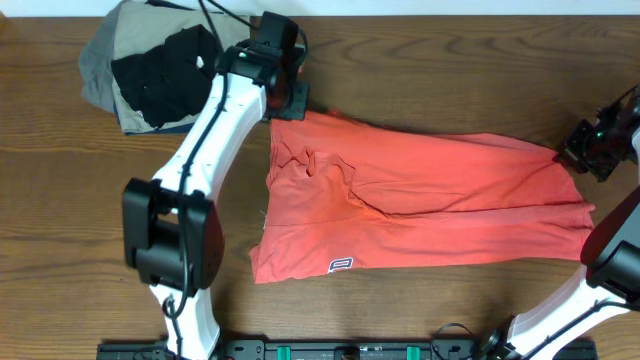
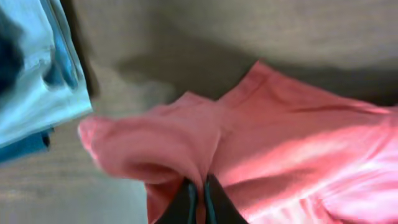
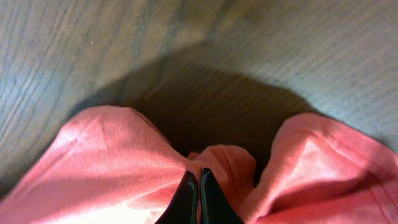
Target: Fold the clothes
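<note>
Wooden bench (image 1: 420,60), coral shirt (image 1: 430,200) lying wide across centre frame, dark garment pile (image 1: 150,70) upper left, left end effector (image 2: 198,198) pinching shirt's upper-left corner, right end effector (image 3: 194,191) pinching its right edge, small logo (image 1: 341,264) at lower hem

the t-shirt (image 1: 430,190) carries a hem logo (image 1: 341,265) too small to read. the t-shirt's far left corner is hidden under the left gripper (image 1: 283,100), its far right corner behind the right gripper (image 1: 590,150). in both wrist views the fingers (image 3: 186,199) are cut off by the bottom edge, their tips buried in t-shirt cloth. left of the t-shirt, the pile of garments (image 2: 31,81) is blurred and cropped.
</note>
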